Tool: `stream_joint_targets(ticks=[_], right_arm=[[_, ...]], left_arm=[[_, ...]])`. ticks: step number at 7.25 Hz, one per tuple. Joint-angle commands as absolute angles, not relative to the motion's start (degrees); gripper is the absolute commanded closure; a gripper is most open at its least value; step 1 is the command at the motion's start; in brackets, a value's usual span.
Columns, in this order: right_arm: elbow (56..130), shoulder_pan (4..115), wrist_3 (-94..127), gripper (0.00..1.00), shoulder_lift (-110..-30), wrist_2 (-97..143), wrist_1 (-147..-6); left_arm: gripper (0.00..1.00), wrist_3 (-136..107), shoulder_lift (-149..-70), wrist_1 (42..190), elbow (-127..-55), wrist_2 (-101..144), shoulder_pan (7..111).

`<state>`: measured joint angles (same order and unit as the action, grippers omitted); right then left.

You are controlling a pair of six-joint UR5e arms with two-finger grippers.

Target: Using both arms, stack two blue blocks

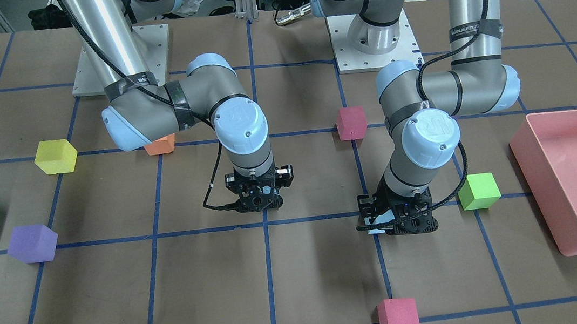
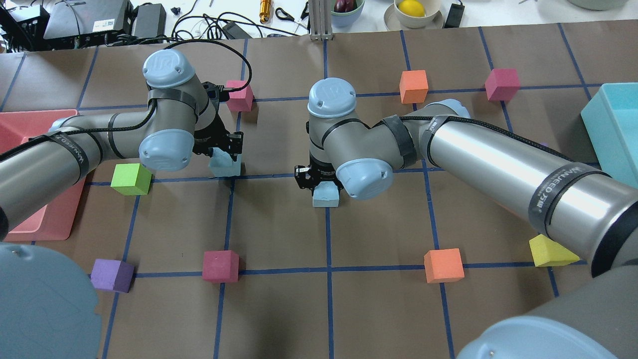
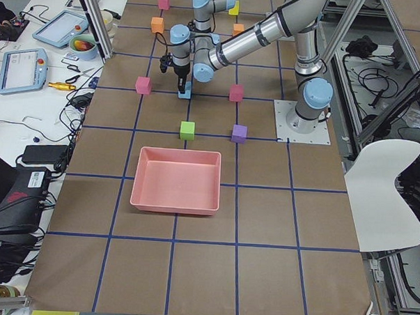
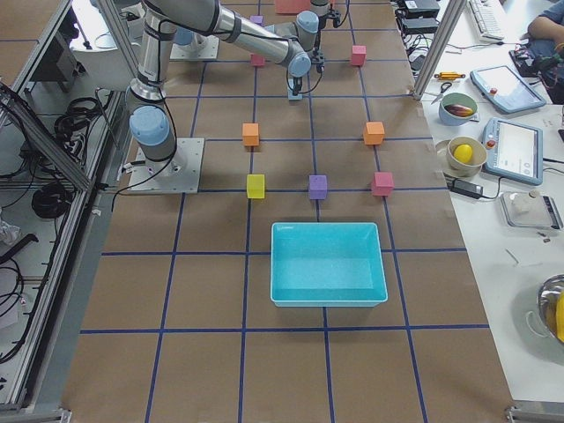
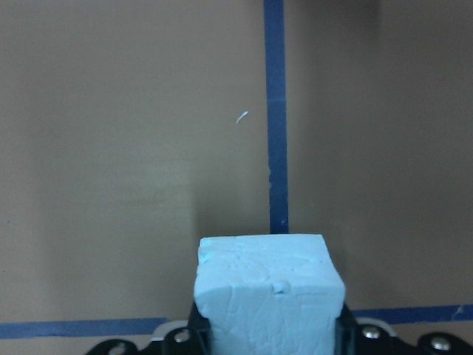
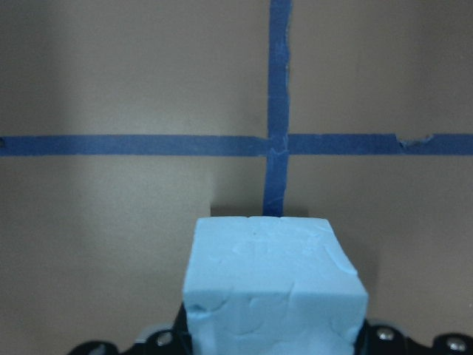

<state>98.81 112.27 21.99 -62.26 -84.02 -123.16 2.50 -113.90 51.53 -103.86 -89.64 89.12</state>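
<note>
Two pale blue foam blocks are each held in a gripper. My left gripper (image 2: 222,149) is shut on one blue block (image 2: 225,164), which fills the bottom of the left wrist view (image 5: 270,296) low over the brown table. In the front view only a sliver of it (image 1: 376,227) shows beside the left gripper (image 1: 398,221). My right gripper (image 2: 320,180) is shut on the other blue block (image 2: 326,194), seen in the right wrist view (image 6: 273,285) near a tape crossing. The two blocks are about one grid cell apart. I cannot tell whether they touch the table.
A green cube (image 2: 130,178) lies beside the left arm and a red cube (image 2: 240,97) beyond it. A pink bin (image 1: 571,113) stands on the left arm's side, a teal bin (image 2: 593,124) on the right arm's. Orange (image 2: 443,265), red (image 2: 220,266), purple (image 2: 112,275) and yellow (image 2: 548,252) cubes lie around.
</note>
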Motion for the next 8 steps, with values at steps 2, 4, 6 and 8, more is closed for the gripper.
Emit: stream_joint_targets(ticks=[2,4,6,8], right_arm=[[98.35,111.89,21.8,0.3,-61.35,-84.11,-123.22],[98.0,111.45,22.15,0.0,-61.52,-84.11,-123.05],[95.64,109.96,22.41,0.0,-63.27,-83.94,-120.69],[92.82,103.75,18.14,0.0,-71.06,-84.11,-110.52]], left_arm=[[1.0,2.46,-113.12,51.59,-103.71,-89.12,89.12],[1.0,1.76,-113.03,52.29,-101.79,-89.3,89.82],[1.0,1.67,-112.68,52.73,-101.07,-89.3,90.26],[1.0,0.54,-110.58,53.95,-100.55,-89.3,92.1]])
